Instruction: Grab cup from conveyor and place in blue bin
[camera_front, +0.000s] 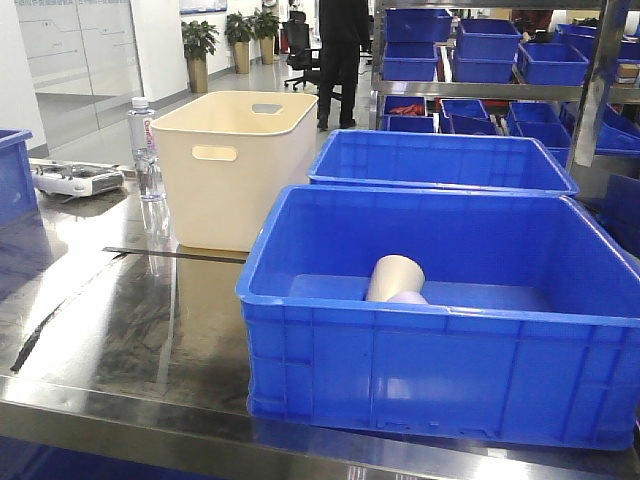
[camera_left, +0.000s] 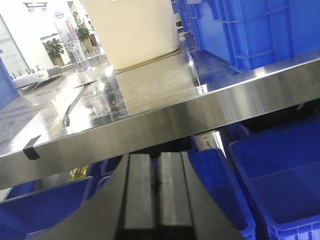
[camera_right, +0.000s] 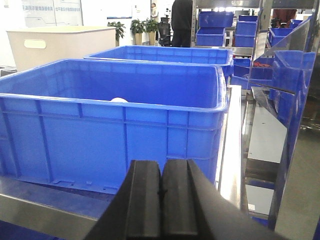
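Note:
The blue bin (camera_front: 440, 370) stands at the near right of the steel table. A cream paper cup (camera_front: 395, 279) lies on its side inside it; a bit of its white rim (camera_right: 119, 100) shows over the bin wall (camera_right: 110, 135) in the right wrist view. The conveyor is out of view. My left gripper (camera_left: 156, 186) is shut and empty, below the table's front edge (camera_left: 150, 125). My right gripper (camera_right: 161, 192) is shut and empty, low in front of the bin's near wall. Neither gripper shows in the front view.
A second blue bin (camera_front: 440, 160) stands behind the first. A cream tub (camera_front: 235, 165) with handle slots stands left of them, a water bottle (camera_front: 146, 150) and a white device (camera_front: 75, 178) further left. Blue crates (camera_left: 280, 175) sit under the table. A person (camera_front: 340, 55) stands by shelves behind.

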